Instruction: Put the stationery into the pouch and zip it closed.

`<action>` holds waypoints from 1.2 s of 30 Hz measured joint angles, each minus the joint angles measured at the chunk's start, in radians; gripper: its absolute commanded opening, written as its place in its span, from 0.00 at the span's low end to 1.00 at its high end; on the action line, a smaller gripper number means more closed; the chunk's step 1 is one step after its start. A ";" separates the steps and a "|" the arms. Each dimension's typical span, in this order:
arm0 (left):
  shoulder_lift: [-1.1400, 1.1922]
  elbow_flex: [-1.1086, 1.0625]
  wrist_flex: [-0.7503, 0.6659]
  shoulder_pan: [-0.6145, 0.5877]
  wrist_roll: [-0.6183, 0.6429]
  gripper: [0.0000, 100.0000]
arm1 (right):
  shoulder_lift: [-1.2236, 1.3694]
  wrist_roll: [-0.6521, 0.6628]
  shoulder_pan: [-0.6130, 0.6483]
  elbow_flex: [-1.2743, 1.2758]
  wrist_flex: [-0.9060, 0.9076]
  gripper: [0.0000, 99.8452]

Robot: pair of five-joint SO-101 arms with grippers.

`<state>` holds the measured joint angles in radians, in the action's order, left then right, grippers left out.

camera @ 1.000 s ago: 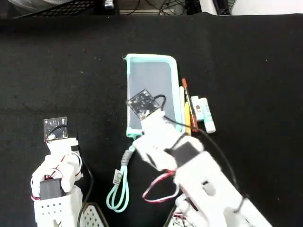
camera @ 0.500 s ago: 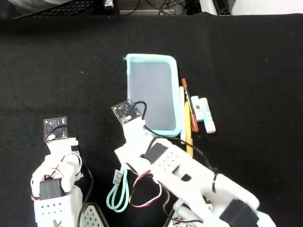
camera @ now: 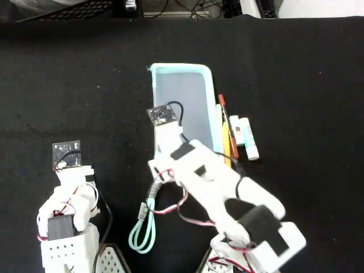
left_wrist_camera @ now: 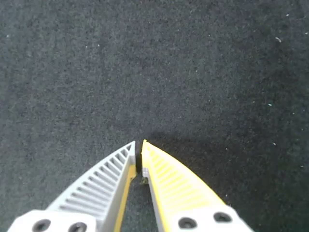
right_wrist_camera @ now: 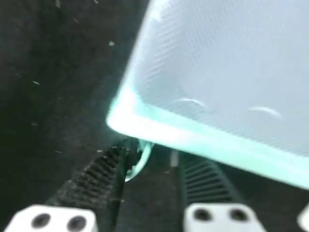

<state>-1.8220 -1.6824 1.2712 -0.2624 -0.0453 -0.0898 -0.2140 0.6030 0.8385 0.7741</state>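
Observation:
The mint pouch (camera: 183, 91) with a grey mesh face lies flat at mid-table. My right arm (camera: 193, 165) reaches over its near left part. In the right wrist view the pouch's mint edge (right_wrist_camera: 193, 140) lies across the tips of my right gripper (right_wrist_camera: 157, 157), whose fingers stand apart; a mint ring (right_wrist_camera: 138, 157) sits by the dark finger (right_wrist_camera: 101, 174). Pens (camera: 225, 133) and two small white sticks (camera: 245, 136) lie just right of the pouch. My left gripper (left_wrist_camera: 140, 144) is shut on nothing above bare black cloth.
A mint strap loop (camera: 142, 230) trails from the pouch's near end towards the table's front. My left arm (camera: 65, 193) stands at the front left. Black cloth (camera: 296, 85) covers the table; cables and equipment lie past the far edge.
My right arm's wrist swung left and nearer, off the pouch, then came back up over the pouch's near left edge. The left arm has not moved.

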 measured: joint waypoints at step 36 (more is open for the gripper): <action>0.000 0.350 -0.221 0.394 0.074 0.27 | -0.686 0.598 -0.003 -0.204 0.345 0.01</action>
<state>-1.8220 -1.3326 1.0503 0.1320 0.0284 -0.7756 0.3844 0.5999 0.6345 1.1193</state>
